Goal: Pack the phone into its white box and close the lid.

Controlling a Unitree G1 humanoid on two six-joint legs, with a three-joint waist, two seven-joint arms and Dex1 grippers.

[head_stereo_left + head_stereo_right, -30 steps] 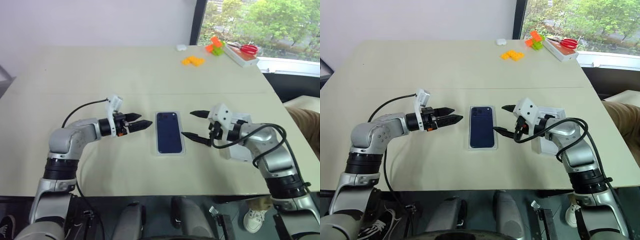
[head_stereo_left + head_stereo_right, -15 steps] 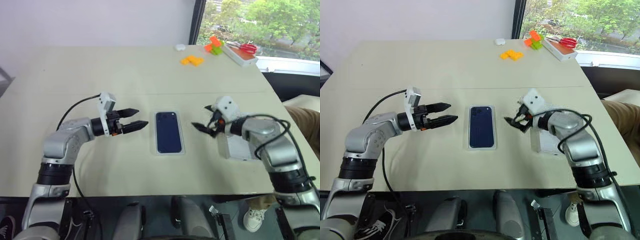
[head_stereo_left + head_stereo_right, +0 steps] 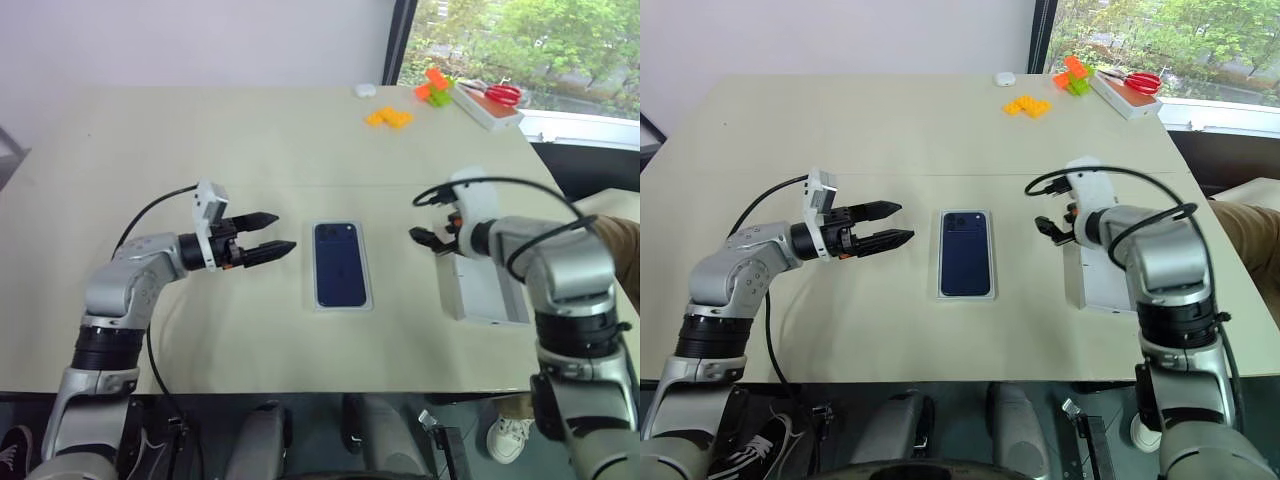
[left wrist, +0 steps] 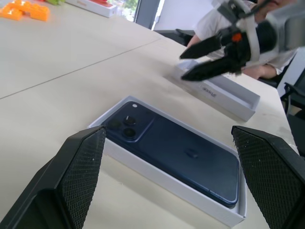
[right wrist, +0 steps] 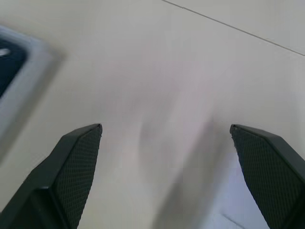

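The phone [image 3: 340,263] lies back up in the white box [image 4: 143,164] at the middle of the table, its camera cluster at the far end. The lid [image 3: 487,292] rests to its right, hollow side up. My left gripper [image 3: 284,231] hovers open a short way left of the box, pointing at it, with nothing between its fingers. My right gripper [image 5: 165,128] is open and empty over the far left corner of the lid, tilted down toward the table between lid and box.
Orange bricks [image 3: 386,119], green and orange bricks [image 3: 433,90], a small white object [image 3: 365,90] and a flat box with red scissors [image 3: 487,103] sit at the far right. A person [image 4: 209,21] is beyond the table's right edge.
My right gripper swung right, away from the phone's side to the lid's far corner, and tipped downward. My left gripper rolled a little and stayed where it was.
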